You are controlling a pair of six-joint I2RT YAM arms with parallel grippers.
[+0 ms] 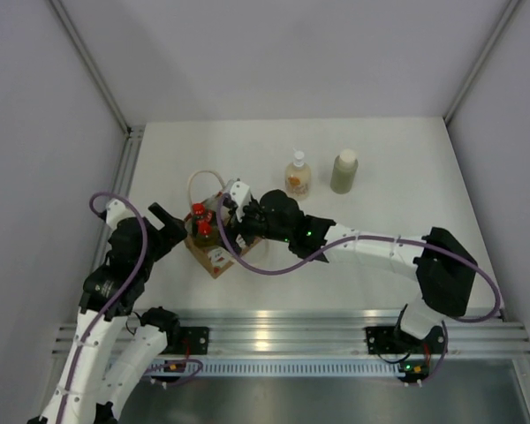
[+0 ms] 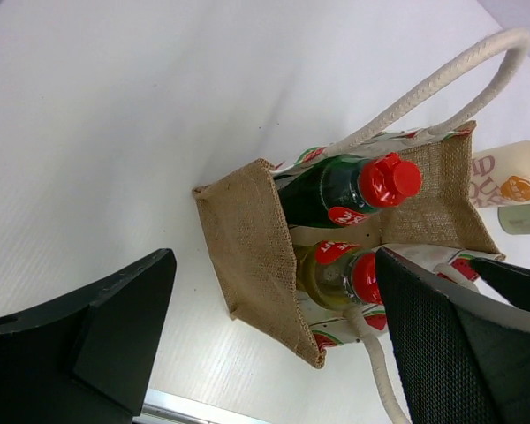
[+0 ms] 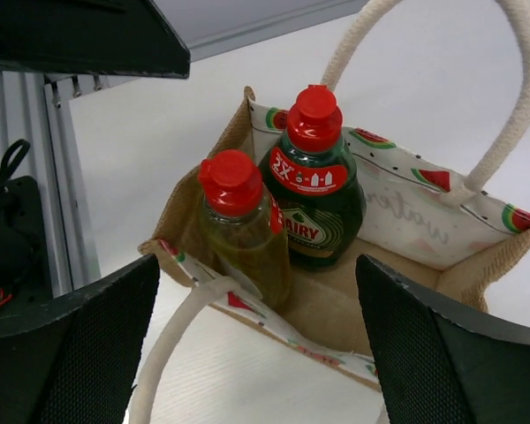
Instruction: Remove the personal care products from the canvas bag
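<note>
1. The canvas bag [image 3: 424,221] stands on the table [image 1: 380,212], holding 2 red-capped bottles: the dark green bottle [image 3: 318,199] and the yellow bottle [image 3: 246,234].
2. The right gripper [image 3: 256,353] hovers above the bag, spread wide, empty.
3. The left gripper [image 2: 274,344], also wide open, is just left of the bag.
4. The pump bottle [image 1: 298,174] and the white-capped bottle [image 1: 344,170] stand on the table beyond.

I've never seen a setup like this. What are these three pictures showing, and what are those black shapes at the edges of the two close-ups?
This is a pair of robot arms bolted to the near edge of a white table. The wide picture looks down from above and behind them. The two close-ups come from small cameras on each arm's wrist, so the large black shapes at the bottom are each arm's own tool fingers; the one at the top left of the right arm's close-up is the left arm's.

The left tool and right tool are both open and hold nothing; each sits close to the canvas bag. Inside the bag stand a dark green bottle and a yellow bottle, both with red caps. Farther back on the table stand a pale-orange pump bottle and a white-capped bottle, already outside the bag.
</note>
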